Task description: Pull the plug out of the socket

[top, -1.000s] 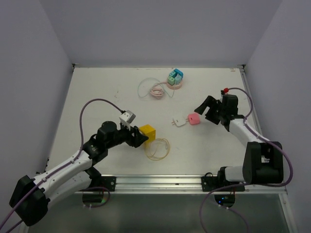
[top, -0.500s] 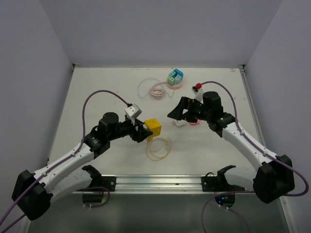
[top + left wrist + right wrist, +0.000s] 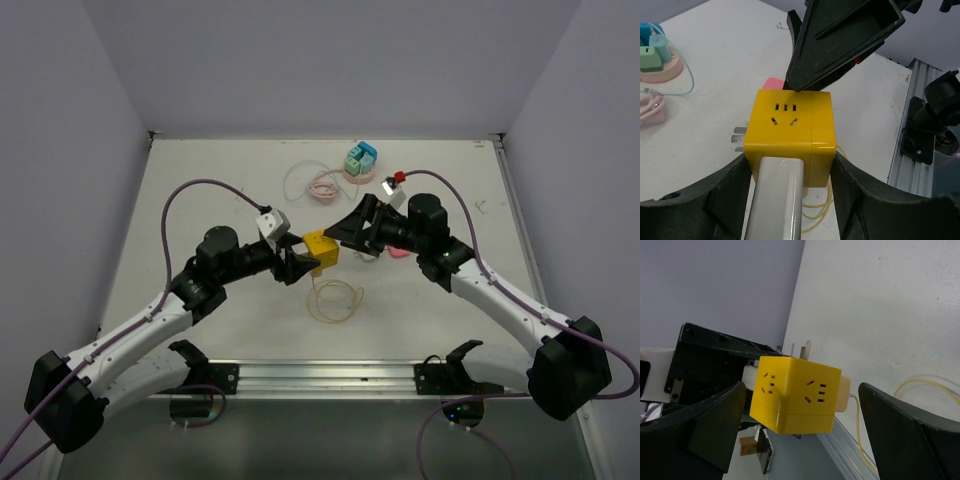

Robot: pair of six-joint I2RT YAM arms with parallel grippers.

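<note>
the left hand point(image 3: 290, 262) is clamped on the glossy yellow cube socket point(image 3: 322, 250), held above the bench point(image 3: 200, 200) at mid-scene. the right hand point(image 3: 350, 228), spread wide and empty, straddles it and is farther from the plug point(image 3: 844, 392), a smooth cream stub jutting sideways, its thin cable point(image 3: 821, 212) drooping

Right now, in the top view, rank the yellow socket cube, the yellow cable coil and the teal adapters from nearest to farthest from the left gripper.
1. yellow socket cube: mid-table, clamped in the left gripper itself.
2. yellow cable coil: on the table just below the cube, toward the arm bases.
3. teal adapters: near the table's far edge.
</note>
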